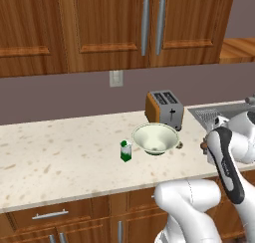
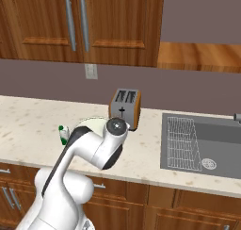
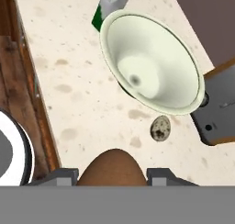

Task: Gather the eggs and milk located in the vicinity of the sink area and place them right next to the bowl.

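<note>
In the hand view my gripper (image 3: 111, 178) is shut on the dark-brown egg (image 3: 111, 167), which bulges up between the two fingertips (image 3: 62, 176). It hangs above the counter just short of the bowl (image 3: 151, 64), a wide cream-green bowl (image 1: 155, 137) standing beside the toaster. The milk (image 3: 110, 7), a white carton with green, stands upright a little apart from the bowl; from the base it is left of the bowl (image 1: 126, 151) (image 2: 63, 135). My arm hides most of the bowl (image 2: 92, 124) in the right base view. The sink (image 2: 202, 144) lies to the right.
A small pale speckled oval (image 3: 160, 128) lies on the counter between the held egg and the bowl. The toaster (image 1: 164, 109) (image 2: 125, 107) stands behind the bowl. A wire rack (image 2: 181, 139) sits in the sink's left basin. The counter's front edge (image 3: 43, 122) runs close by.
</note>
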